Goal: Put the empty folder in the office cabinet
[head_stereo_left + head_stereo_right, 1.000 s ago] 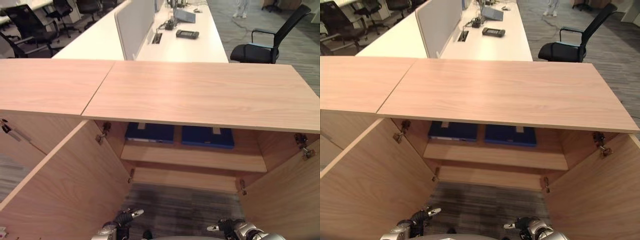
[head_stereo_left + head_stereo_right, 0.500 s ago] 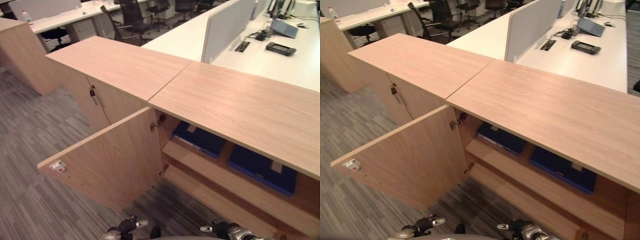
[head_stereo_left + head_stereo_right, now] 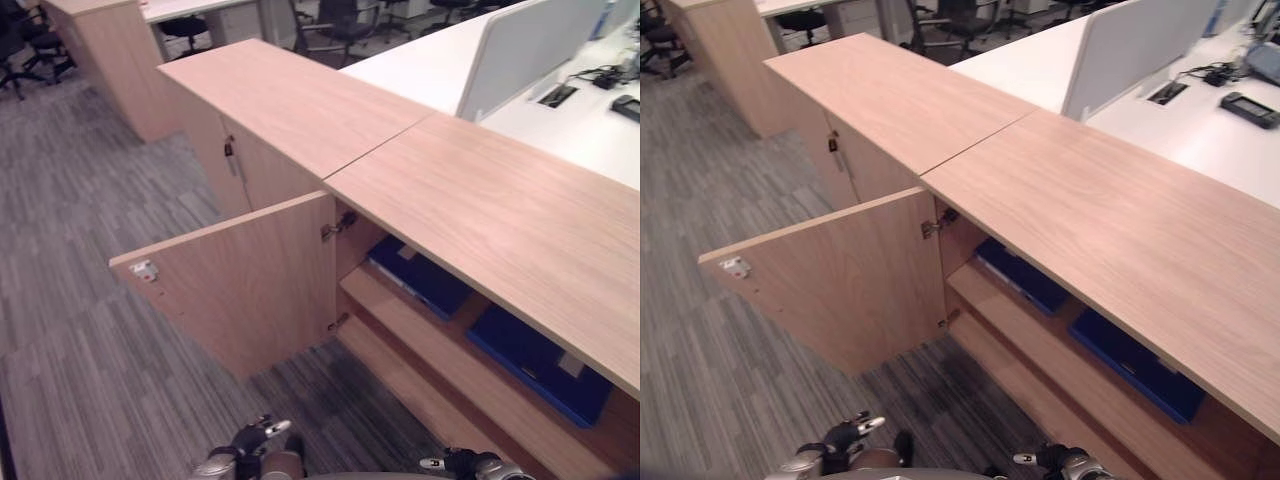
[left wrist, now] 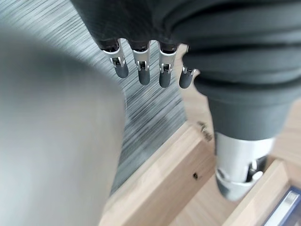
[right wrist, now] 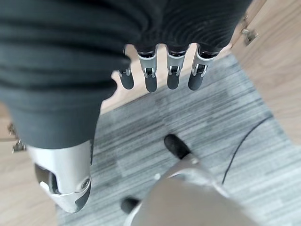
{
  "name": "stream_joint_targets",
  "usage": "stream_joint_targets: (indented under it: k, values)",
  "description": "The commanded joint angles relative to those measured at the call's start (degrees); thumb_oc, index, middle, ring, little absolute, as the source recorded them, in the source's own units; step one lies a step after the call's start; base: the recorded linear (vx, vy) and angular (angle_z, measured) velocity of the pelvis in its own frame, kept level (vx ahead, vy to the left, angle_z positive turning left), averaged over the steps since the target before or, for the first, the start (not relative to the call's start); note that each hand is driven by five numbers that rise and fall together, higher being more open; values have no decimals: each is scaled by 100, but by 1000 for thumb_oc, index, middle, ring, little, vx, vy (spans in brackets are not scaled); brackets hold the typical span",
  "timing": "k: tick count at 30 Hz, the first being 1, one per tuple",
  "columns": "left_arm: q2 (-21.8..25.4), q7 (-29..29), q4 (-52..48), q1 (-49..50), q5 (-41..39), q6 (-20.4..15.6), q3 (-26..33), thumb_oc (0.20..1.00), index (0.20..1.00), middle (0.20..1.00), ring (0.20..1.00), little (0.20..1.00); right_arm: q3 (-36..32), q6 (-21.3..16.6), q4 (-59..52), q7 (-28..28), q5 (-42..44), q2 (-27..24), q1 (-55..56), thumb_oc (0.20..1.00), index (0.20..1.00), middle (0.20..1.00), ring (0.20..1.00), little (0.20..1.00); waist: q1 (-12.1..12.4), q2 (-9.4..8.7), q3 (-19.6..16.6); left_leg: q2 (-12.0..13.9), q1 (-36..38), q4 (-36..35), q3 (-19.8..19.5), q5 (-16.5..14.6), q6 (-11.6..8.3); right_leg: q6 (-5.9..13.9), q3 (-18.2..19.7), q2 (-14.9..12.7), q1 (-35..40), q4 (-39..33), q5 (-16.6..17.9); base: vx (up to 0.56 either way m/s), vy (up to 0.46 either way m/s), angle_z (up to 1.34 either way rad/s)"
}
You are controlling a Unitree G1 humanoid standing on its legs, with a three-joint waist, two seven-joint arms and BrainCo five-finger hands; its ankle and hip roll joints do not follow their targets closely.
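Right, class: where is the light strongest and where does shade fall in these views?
Left eye view: cabinet top evenly lit, blue folder beneath it shaded. Right eye view: white desk brightest. Wrist views: left hand and right hand catch light on silver.

The cabinet's top [image 3: 480,200] hides the back parts of two blue folders [image 3: 420,282] [image 3: 540,360] on the upper shelf [image 3: 1040,345]; the second lies toward the lower right of the frame. The cabinet itself runs off the right edge. Both hands, left [image 3: 245,450] and right [image 3: 465,465], are cut by the bottom edge. A dark device [image 3: 1250,108] on the white desk [image 3: 1180,130] at upper right is too small to identify.
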Motion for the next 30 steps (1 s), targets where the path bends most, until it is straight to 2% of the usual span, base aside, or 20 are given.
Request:
stream_joint_targets:
  k: [1,4,6,7,8,10,13,19,21,25,30]
  values:
    - [319,37,-275,-94,77,-142,287,1000,1000,1000,1000,1000,-197,-31,207,9,-87,106,-166,1000,1000,1000,1000,1000,156,-56,-142,169,-201,-123,-92,-9,-99,337,137,-90,-103,295,-142,14,66,28]
    - [737,289,-771,-226,206,-152,886,1000,1000,1000,1000,1000,-391,-7,137,14,-37,127,-33,1000,1000,1000,1000,1000,142,22,-271,111,-43,-535,-152,158,-145,378,14,-129,-72,163,-86,25,90,11]
    - [831,347,-860,-274,244,-172,1014,1000,1000,1000,1000,1000,-384,2,113,46,-47,157,0,1000,1000,1000,1000,1000,137,19,-312,94,24,-601,-117,144,-139,404,28,-141,-60,126,-57,56,54,4]
    - [1072,517,-1186,-399,343,-195,1327,1000,1000,1000,1000,1000,-402,34,87,97,-58,229,86,1000,1000,1000,1000,1000,149,19,-383,49,207,-753,-70,95,-130,454,85,-162,16,38,-6,50,50,1]
    - [1073,517,-1190,-399,344,-192,1329,1000,1000,1000,1000,1000,-403,35,87,97,-58,230,84,1000,1000,1000,1000,1000,140,15,-399,42,180,-753,-78,109,-124,457,77,-167,-3,30,8,95,87,-1]
    - [1428,715,-1205,-823,541,-276,1556,1000,1000,1000,1000,1000,-362,37,28,141,-26,309,111,1000,1000,1000,1000,1000,103,10,-474,-21,330,-855,-13,47,-103,521,157,-218,55,-23,69,61,76,-6]
    - [1789,939,-917,-1479,601,-361,1554,1000,1000,1000,1000,1000,-249,35,-42,172,-4,350,122,1000,1000,1000,1000,1000,41,10,-527,-85,421,-875,62,-35,-72,574,258,-263,61,-51,124,50,62,-6]
    - [2279,1095,-250,-2469,593,-435,1241,1000,1000,1000,1000,1000,-118,15,-57,162,74,348,127,1000,1000,1000,1000,1000,-59,34,-599,-159,528,-892,222,-143,-15,652,410,-326,43,-94,212,37,49,-16]
    - [2435,1080,200,-3049,636,-433,930,1000,1000,1000,1000,1000,-72,3,-47,159,164,335,166,1000,1000,1000,1000,1000,-161,57,-644,-178,595,-902,302,-181,8,683,490,-349,39,-116,255,48,48,-35]
    - [2378,1108,881,-4112,896,-431,211,1000,1000,1000,1000,1000,-31,-28,8,107,277,302,205,1000,1000,1000,1000,1000,-344,71,-682,-204,680,-939,418,-231,38,729,600,-366,16,-144,306,17,34,-13]
    - [2009,1125,1153,-4724,965,-464,-235,1000,1000,1000,1000,1000,2,-54,79,65,367,306,234,1000,1000,1000,1000,1000,-477,69,-694,-222,714,-959,509,-253,58,764,675,-373,-22,-165,358,0,13,-4]
